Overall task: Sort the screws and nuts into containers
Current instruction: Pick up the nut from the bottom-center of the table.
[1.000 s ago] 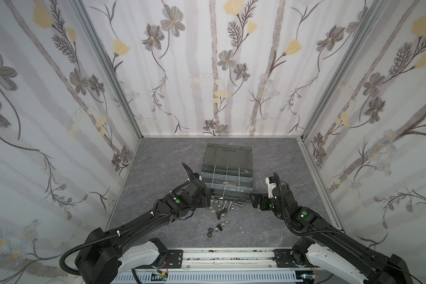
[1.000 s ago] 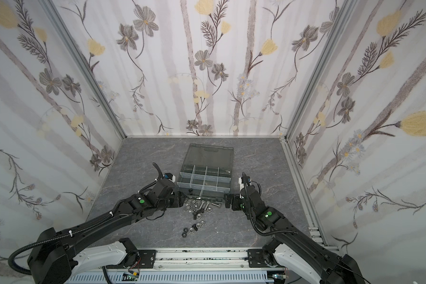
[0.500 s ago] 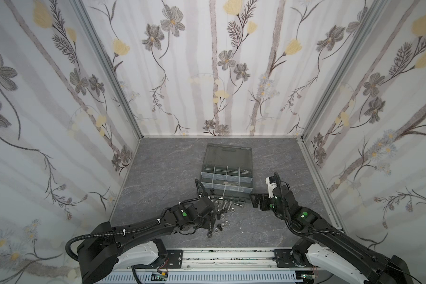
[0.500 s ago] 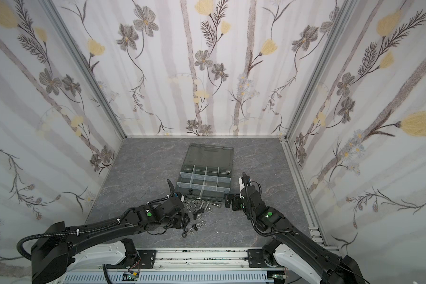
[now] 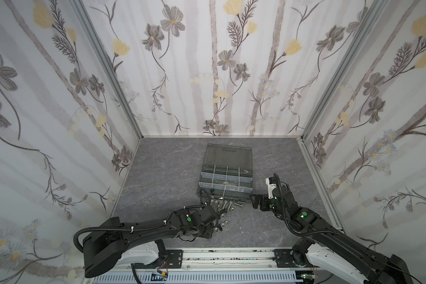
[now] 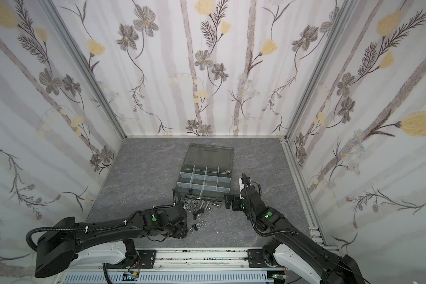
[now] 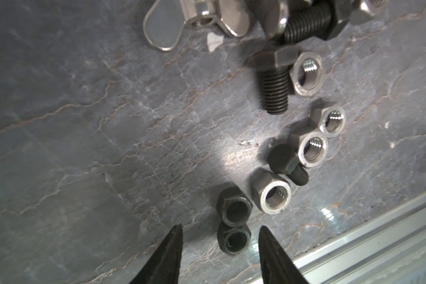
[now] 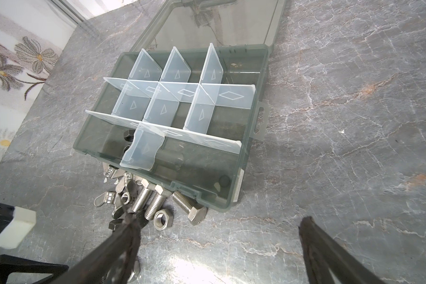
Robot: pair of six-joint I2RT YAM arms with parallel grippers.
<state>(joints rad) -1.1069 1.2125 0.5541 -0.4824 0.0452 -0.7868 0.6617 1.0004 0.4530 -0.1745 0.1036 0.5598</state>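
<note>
Left gripper (image 7: pixel 220 228) relocated from organiser case (image 8: pixel 248 147) front to loose nuts (image 5: pixel 225 223), lower centre in a top view. Fingers (image 7: pixel 167 253) apart, narrowing, straddling black nut (image 7: pixel 233 239), no contact. Right gripper (image 8: pixel 219 221) spread wide, idle. Pick judged imminent.

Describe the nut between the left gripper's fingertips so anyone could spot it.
Loose hardware trails from the organiser case toward the front rail. The nut ends that trail, between the left gripper's tips: dark, not silver, and nearer the rail than its neighbouring dark twin.
</note>
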